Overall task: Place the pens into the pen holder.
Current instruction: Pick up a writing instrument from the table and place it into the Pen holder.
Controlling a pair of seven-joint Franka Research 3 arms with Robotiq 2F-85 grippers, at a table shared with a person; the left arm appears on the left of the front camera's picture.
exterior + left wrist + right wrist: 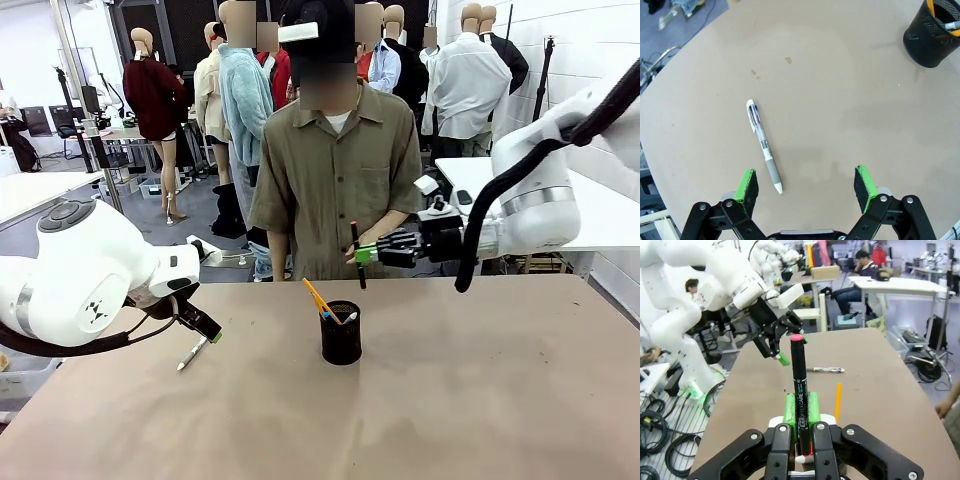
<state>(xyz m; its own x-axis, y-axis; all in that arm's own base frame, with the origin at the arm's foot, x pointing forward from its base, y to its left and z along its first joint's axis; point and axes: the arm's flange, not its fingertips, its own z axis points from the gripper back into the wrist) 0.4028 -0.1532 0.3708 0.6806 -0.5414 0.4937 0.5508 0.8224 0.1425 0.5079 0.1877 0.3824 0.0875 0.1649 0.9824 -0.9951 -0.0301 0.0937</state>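
A white-silver pen (192, 353) (764, 145) lies flat on the brown table, left of the black mesh pen holder (341, 334) (932, 35). An orange pen (318, 298) (930, 6) (838, 402) leans out of the holder, beside another light pen tip. My left gripper (205, 332) (806, 184) hangs open just above the white pen, which lies near its left finger. My right gripper (365, 253) (800, 415) is shut on a black pen with a red tip (356, 255) (799, 380), held upright above and behind the holder.
A person in an olive shirt (338, 170) stands at the far edge of the table, a hand (947, 405) low near my right gripper. The table (480, 400) has open brown surface to the right and front. White tables stand beyond.
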